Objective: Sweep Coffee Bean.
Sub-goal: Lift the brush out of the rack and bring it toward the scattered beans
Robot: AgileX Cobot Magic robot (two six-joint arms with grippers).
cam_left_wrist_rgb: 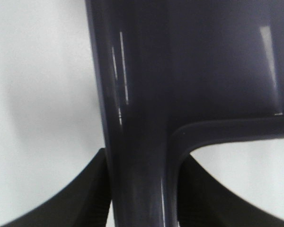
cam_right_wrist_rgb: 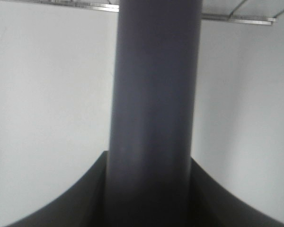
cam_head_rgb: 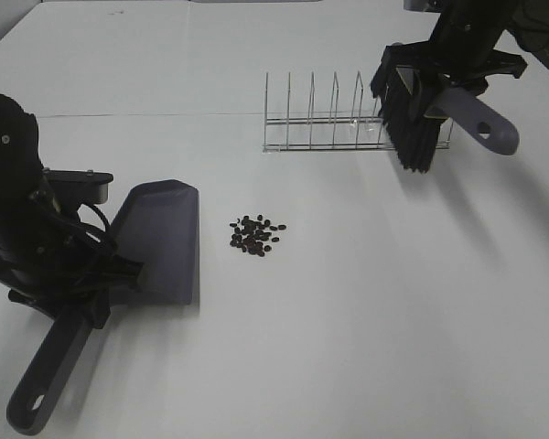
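A white surface fills the high view and carries everything. At its near left edge lies a grey-purple dustpan, blade flat on the surface with the open front edge facing right, and its long handle running back toward the near left corner, a hanging hole at the end. The left claw pinches that handle just behind the pan; the wrist view shows its two black fingers pressed against either side of the stem. Toward the back stands a wire rack with thin upright dividers. In front of the rack's right end, the right claw is clamped around the grey-purple handle of a brush, which hangs with its black bristles pointing down; whether the bristle tips touch the surface cannot be told. The coffee beans lie in one loose cluster near the middle of the surface, just beside the dustpan's front edge but apart from it, and well apart from the brush. They are tiny dark brown-black ovals, roughly two dozen, packed closer in the centre with a few strays at the rim of the patch.
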